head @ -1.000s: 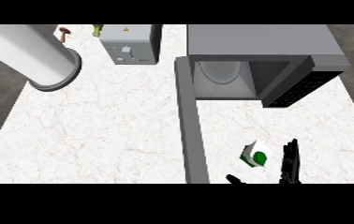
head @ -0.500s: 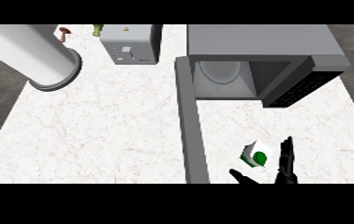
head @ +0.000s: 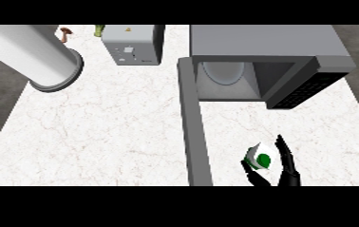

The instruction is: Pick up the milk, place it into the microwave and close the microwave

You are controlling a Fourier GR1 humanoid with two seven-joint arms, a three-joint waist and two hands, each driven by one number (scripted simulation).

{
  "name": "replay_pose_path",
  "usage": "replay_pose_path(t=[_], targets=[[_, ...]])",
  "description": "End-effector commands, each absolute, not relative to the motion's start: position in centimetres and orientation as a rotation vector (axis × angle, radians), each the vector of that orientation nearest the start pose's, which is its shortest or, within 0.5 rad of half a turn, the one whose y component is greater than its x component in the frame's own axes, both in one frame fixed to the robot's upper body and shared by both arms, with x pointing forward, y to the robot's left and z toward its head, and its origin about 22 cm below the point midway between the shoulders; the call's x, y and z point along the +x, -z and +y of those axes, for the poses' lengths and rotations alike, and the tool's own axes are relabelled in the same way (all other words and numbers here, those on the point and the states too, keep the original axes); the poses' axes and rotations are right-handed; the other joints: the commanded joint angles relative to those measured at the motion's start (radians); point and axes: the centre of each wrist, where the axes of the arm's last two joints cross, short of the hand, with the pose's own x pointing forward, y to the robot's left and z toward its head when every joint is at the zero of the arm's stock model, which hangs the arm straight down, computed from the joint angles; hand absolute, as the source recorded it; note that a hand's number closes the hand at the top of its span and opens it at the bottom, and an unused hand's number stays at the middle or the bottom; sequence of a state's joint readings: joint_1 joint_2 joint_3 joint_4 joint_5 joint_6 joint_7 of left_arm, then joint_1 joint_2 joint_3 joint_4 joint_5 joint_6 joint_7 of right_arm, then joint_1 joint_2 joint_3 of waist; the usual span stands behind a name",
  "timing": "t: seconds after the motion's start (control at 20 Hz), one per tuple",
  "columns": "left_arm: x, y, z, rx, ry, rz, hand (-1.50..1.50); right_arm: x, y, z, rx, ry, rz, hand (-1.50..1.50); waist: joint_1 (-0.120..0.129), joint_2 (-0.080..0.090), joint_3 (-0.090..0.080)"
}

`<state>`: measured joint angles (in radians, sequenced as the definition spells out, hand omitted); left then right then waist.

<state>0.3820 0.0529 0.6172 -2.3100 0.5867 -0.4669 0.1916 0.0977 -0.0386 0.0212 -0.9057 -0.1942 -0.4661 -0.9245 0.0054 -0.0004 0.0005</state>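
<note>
The milk [head: 261, 158], a small white carton with a green cap, stands on the marble counter [head: 105, 136] near the lower right. My right hand [head: 286, 169] comes in from the lower edge. Its straight fingers lie along the carton's right side and its thumb [head: 254, 175] reaches up at the carton's lower left. Above stands the grey microwave [head: 266, 43], open, with a white plate [head: 223, 71] inside. Its door [head: 193, 126] swings out toward me, just left of the milk. My left hand does not show.
A grey box-shaped appliance [head: 130, 45] stands at the back, left of the microwave. A large pale grey cylinder [head: 38, 55] stands at the upper left. Small objects [head: 67, 31] sit behind it at the counter's far edge.
My right hand has moved up from the lower edge, so the fingers now flank the milk's right side and the thumb has come up to its lower left. The milk has not moved.
</note>
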Motion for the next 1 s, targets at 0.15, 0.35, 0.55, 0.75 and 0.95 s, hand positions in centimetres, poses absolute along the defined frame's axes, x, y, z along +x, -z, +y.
replay_pose_path(t=[0.15,0.35,0.55,0.75,0.95], targets=[[7.7,-14.0,35.6,0.047,-0.040,-1.952,-1.50,16.8,17.1,-23.7,-0.489,0.091,-1.776,1.50,0.003,-0.001,0.000],[8.8,-14.0,35.8,0.036,-0.045,-1.947,-1.50,18.6,16.5,-25.5,-0.607,0.075,-1.833,1.50,-0.001,0.000,0.000],[7.4,-13.6,36.4,0.063,-0.038,-1.964,-1.50,18.6,16.0,-22.2,-0.497,0.075,-1.865,1.50,0.002,-0.001,0.000],[8.9,-13.2,36.1,0.017,-0.044,-1.962,-1.50,23.1,13.8,-26.3,-0.315,-0.104,-1.916,1.50,0.011,0.002,0.001],[8.1,-13.3,35.1,0.006,-0.040,-1.957,-1.50,27.0,10.4,-28.5,-0.096,-0.229,-1.944,1.50,0.021,0.000,0.001]])
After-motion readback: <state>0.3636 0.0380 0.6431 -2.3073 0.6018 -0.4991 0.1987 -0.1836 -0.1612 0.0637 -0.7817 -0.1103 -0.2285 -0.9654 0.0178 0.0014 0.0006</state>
